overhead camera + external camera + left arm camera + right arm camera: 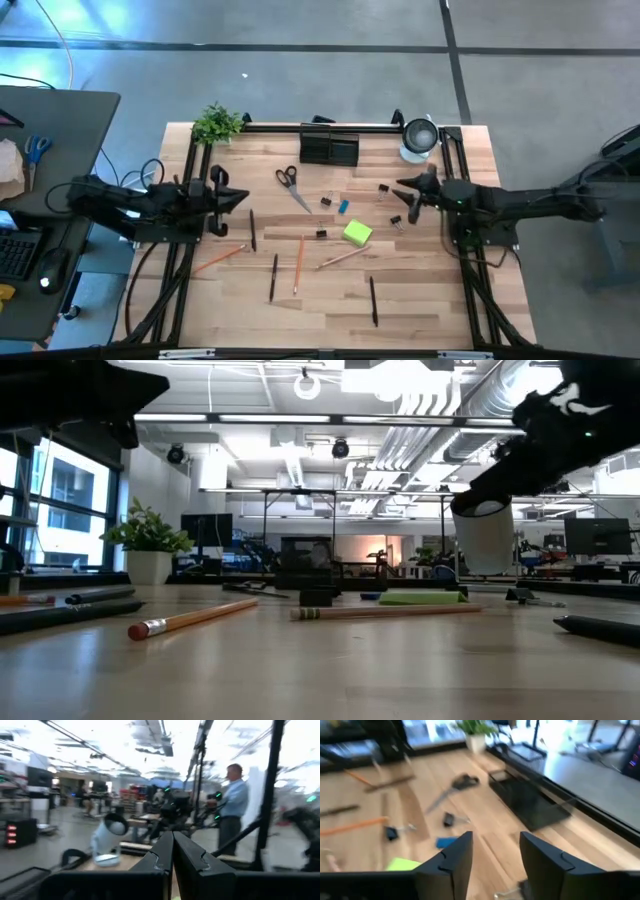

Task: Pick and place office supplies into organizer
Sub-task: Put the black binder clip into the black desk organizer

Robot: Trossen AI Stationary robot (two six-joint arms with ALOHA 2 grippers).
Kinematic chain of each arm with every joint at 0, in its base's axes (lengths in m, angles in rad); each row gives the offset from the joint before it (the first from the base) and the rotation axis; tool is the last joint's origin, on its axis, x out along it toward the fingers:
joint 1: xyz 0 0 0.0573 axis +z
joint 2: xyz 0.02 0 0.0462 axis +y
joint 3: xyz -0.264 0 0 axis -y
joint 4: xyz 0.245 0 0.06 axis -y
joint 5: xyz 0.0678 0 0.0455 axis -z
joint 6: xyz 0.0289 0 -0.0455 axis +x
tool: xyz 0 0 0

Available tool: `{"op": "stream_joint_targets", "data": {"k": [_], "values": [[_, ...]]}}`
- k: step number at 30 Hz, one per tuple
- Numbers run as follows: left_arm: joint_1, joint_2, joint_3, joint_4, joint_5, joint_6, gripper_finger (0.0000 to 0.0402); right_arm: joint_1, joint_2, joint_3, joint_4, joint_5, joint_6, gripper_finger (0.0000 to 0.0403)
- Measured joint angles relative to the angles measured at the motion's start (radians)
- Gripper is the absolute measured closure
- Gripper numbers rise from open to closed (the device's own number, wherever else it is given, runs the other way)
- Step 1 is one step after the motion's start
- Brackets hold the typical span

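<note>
The black organizer stands at the table's far edge, also seen in the right wrist view. Loose on the wood lie black-handled scissors, a blue eraser, a lime-green sticky-note pad, binder clips, black pens and pencils. My left gripper hovers over the table's left side, its fingers shut on nothing. My right gripper hovers over the right side, pointing toward the table's middle, open and holding nothing.
A small potted plant stands at the far left corner and a white lamp at the far right. A black frame runs along the far edge. A person stands in the room beyond the table.
</note>
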Motion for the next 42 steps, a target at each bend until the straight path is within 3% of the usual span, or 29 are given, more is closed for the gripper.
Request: {"op": "stream_joint_targets", "data": {"k": [7,12,17,22,30,35,42], "values": [[0.000,0.255,0.152,-0.016,-0.038,0.093,0.0401,-0.096,0.304,0.181,-0.065,-0.079,-0.109,0.0243],[0.001,0.470,0.275,-0.037,-0.052,0.147,0.0390,-0.169,0.490,0.282,-0.076,-0.242,-0.179,0.0249],[0.001,0.656,0.368,0.013,-0.049,0.188,0.0353,-0.192,0.651,0.350,0.012,-0.356,-0.234,0.0247],[0.001,0.791,0.384,0.097,0.034,0.180,0.0330,-0.191,0.801,0.389,0.180,-0.428,-0.286,0.0246],[0.001,0.862,0.384,0.133,0.081,0.124,0.0337,-0.192,1.056,0.551,0.234,-0.442,-0.411,0.0223],[0.000,0.856,0.384,0.110,0.122,0.116,0.0347,-0.199,1.182,0.715,0.092,-0.455,-0.503,0.0203],[0.000,0.856,0.384,0.034,0.144,0.090,0.0350,-0.213,1.333,0.896,-0.108,-0.610,-0.676,0.0194]]}}
